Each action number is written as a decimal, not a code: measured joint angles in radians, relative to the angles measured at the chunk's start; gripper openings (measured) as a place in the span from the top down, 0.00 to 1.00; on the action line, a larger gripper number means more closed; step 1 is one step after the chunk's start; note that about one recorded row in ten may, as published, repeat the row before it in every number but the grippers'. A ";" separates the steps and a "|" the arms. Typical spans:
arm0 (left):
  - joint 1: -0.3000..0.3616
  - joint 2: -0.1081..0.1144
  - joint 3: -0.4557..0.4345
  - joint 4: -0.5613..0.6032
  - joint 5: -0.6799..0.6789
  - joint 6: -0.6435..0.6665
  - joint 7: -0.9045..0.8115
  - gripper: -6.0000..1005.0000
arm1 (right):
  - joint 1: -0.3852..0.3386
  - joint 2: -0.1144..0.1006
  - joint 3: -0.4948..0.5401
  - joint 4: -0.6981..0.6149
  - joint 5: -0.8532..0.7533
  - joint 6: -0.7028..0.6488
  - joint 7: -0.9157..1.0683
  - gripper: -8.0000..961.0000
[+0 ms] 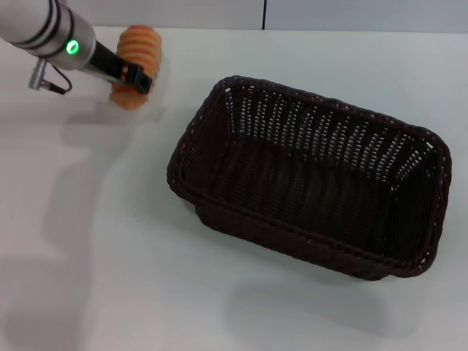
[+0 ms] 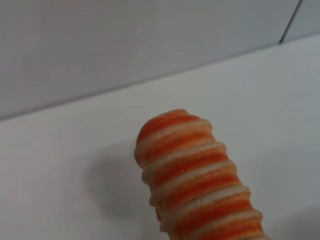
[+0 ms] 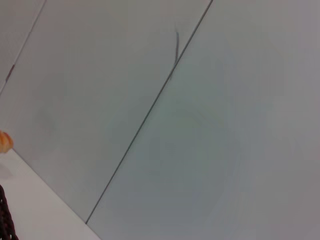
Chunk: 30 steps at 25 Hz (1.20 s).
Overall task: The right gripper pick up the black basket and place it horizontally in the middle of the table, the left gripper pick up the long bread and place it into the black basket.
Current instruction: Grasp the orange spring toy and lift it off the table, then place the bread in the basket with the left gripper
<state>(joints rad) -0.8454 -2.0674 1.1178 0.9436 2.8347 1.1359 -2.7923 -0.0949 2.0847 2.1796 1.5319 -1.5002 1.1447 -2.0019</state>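
Observation:
The long bread (image 1: 137, 48), an orange loaf with pale cross ridges, is at the far left of the white table (image 1: 110, 256). My left gripper (image 1: 134, 79) is closing across its near end, a black finger lying over the loaf. In the left wrist view the long bread (image 2: 195, 175) fills the lower middle and throws a shadow on the tabletop beside it. The black basket (image 1: 322, 99) lies lengthwise at the middle right of the table, with nothing inside. A sliver of the black basket (image 3: 4, 216) and of the long bread (image 3: 5, 141) shows in the right wrist view. The right gripper is out of view.
A grey wall (image 1: 351, 13) with a vertical seam runs along the table's far edge, just behind the bread. The right wrist view mostly faces that wall (image 3: 200, 125).

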 joint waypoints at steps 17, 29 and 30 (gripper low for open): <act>0.454 0.004 0.219 0.806 -0.606 0.287 0.022 0.55 | 0.039 -0.002 0.011 -0.001 -0.005 -0.014 0.000 0.38; 0.429 0.000 0.546 0.752 -0.635 0.130 0.026 0.65 | 0.069 -0.002 -0.005 0.002 -0.007 -0.014 0.000 0.38; 0.419 0.000 0.548 0.741 -0.635 0.122 0.027 0.65 | 0.067 -0.002 -0.007 0.002 -0.008 -0.014 0.000 0.38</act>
<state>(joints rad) -0.4265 -2.0678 1.6656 1.6847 2.1992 1.2578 -2.7653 -0.0279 2.0831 2.1721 1.5338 -1.5079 1.1306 -2.0019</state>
